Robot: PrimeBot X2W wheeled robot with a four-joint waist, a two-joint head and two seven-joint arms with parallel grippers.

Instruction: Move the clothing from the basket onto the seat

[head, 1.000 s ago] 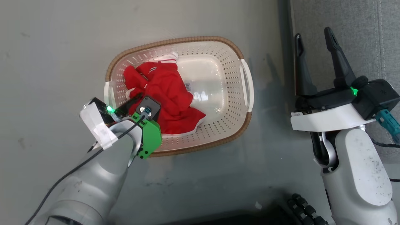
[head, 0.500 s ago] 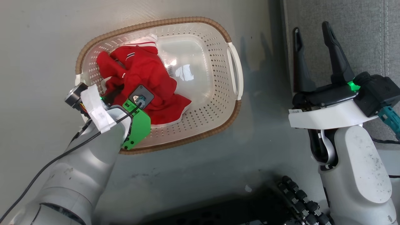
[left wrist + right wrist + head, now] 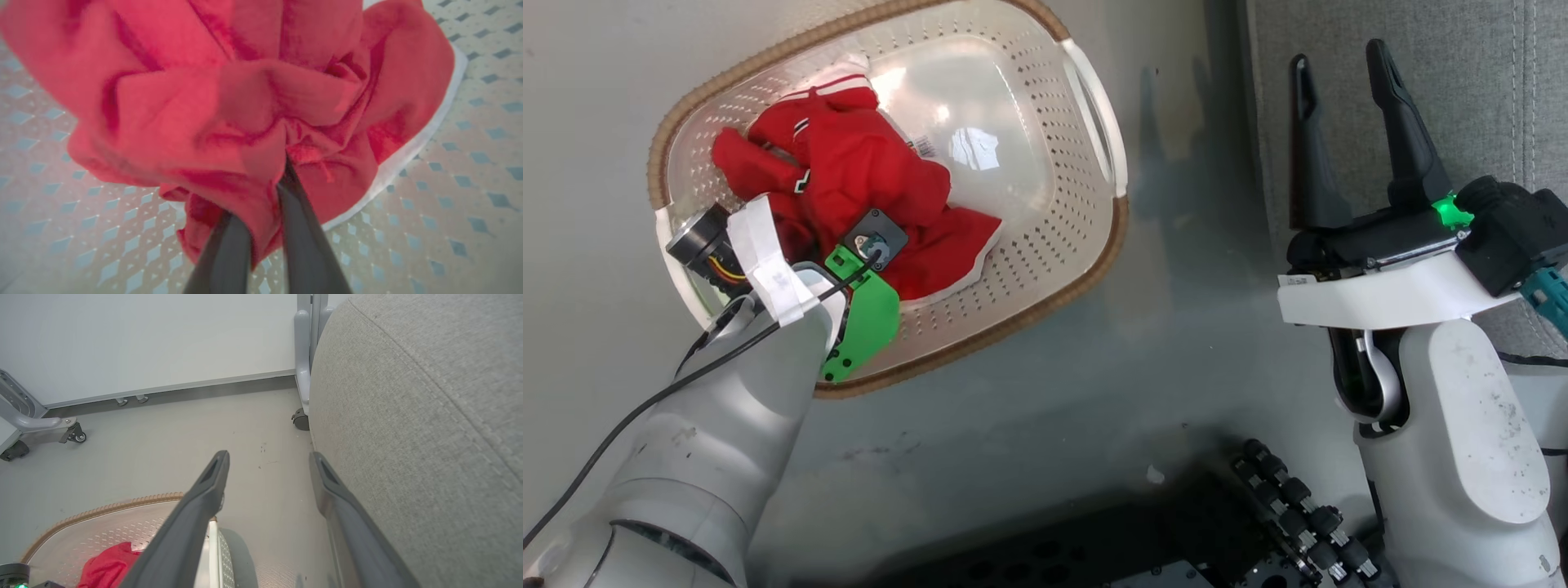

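Note:
The red clothing (image 3: 849, 171) lies bunched in the left half of the cream basket (image 3: 1045, 229), white trim showing at its edges. My left arm reaches into the basket from the lower left, its wrist covering the fingers. In the left wrist view my left gripper (image 3: 274, 179) is shut on a fold of the red clothing (image 3: 245, 94), and the fabric hides the left fingertip. My right gripper (image 3: 1338, 57) stands open and holds nothing, at the left edge of the grey seat (image 3: 1462, 82). In the right wrist view it (image 3: 269, 457) sits beside the seat (image 3: 429, 416).
The basket stands on a grey floor (image 3: 1160, 343), and the right half of its bottom, with a label sticker (image 3: 923, 147), is bare. My black base (image 3: 1258, 523) fills the bottom edge. Grey wheeled frame legs (image 3: 41, 424) and a white wall lie beyond.
The head camera has shifted, so the basket shows higher and further left. My left fingers, seen at the clothing's edge a second ago, are now buried in the fabric. The right gripper is unchanged.

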